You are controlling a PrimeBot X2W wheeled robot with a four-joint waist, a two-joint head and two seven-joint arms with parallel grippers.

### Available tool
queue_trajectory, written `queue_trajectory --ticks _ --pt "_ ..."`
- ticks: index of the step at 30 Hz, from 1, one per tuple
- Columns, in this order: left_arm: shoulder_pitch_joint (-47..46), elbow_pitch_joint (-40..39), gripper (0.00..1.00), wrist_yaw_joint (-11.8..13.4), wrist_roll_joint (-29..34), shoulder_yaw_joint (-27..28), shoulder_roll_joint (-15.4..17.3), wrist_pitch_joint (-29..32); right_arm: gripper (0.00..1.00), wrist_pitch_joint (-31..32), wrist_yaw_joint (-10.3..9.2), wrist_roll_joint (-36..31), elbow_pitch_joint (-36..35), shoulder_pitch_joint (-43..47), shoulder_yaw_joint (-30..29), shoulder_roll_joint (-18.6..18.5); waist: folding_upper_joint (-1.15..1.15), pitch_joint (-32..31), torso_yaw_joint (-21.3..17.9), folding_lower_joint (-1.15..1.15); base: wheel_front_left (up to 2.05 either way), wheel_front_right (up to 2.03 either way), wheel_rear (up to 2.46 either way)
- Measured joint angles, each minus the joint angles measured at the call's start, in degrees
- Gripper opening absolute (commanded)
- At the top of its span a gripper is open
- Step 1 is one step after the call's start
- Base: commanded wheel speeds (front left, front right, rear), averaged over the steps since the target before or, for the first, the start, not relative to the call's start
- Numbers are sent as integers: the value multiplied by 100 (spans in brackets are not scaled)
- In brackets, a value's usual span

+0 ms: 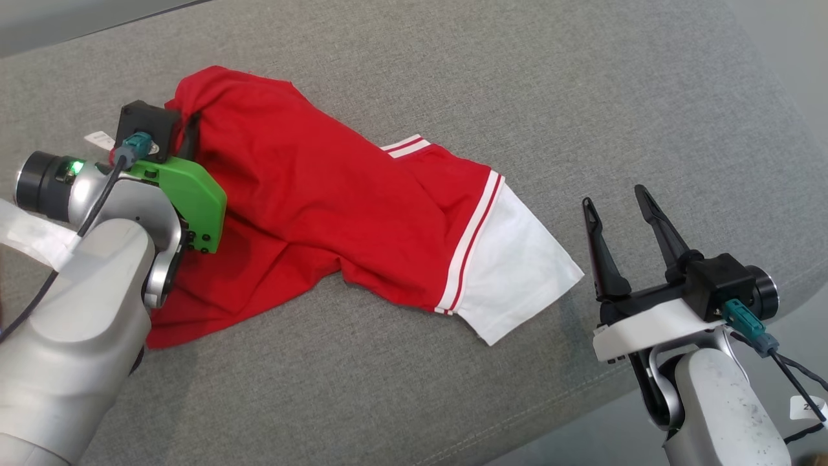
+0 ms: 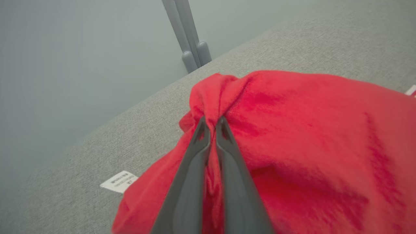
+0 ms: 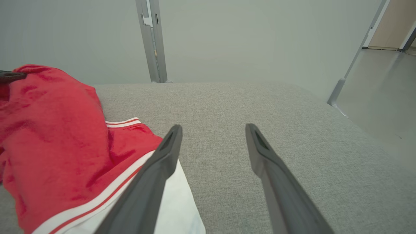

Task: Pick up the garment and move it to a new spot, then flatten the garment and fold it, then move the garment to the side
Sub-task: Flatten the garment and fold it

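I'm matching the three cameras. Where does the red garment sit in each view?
Head view: garment left of centre.
Left wrist view: garment lower right, left gripper shut on a fold.
Right wrist view: garment at left.
Shared landmark: grey cushion beneath it.

Wide grey fabric surface (image 1: 517,97); pale wall (image 3: 260,39); metal post (image 3: 152,48) behind.

Surface (image 1: 582,97) rt of garment (image 1: 310,194) open, post (image 2: 190,42) prob. behind.
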Motion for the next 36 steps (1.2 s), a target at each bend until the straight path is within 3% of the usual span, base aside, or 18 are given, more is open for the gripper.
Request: queue_trajectory --ticks 1,2,3,4,10,16,25,30,36 --pt "0 132 0 -13 -62 31 -48 -19 100 0 0 0 2 0 -3 1 0 -2 2 0 0 0 0" --pt "1 271 21 -46 -135 63 -88 -25 100 0 0 -1 11 1 2 2 0 -8 6 0 0 0 0" --pt "2 365 91 -69 -182 69 -126 14 100 0 0 0 18 3 -1 4 0 -15 12 0 0 0 0" --pt "9 448 100 -92 -256 104 -176 29 100 0 0 -1 23 10 -1 5 0 -22 23 0 0 0 0" --pt "114 386 100 -92 -467 176 -260 79 100 0 0 -21 7 83 -123 10 0 -66 158 0 0 0 0" --pt "569 -559 100 138 -570 359 -38 -226 100 0 0 -112 -89 220 -292 -43 0 -206 436 0 0 0 0" --pt "2086 -2143 100 571 -943 639 400 -694 100 0 1 -192 -176 381 -467 -435 0 -631 920 0 0 0 0" --pt "3071 -2542 100 726 -1169 895 633 -1278 100 0 1 -186 -86 494 -474 -632 0 -919 1272 0 0 0 0" --pt "3931 -2685 100 709 -1323 1076 609 -1646 100 0 1 -143 69 573 -468 -730 0 -1198 1560 0 0 0 0"
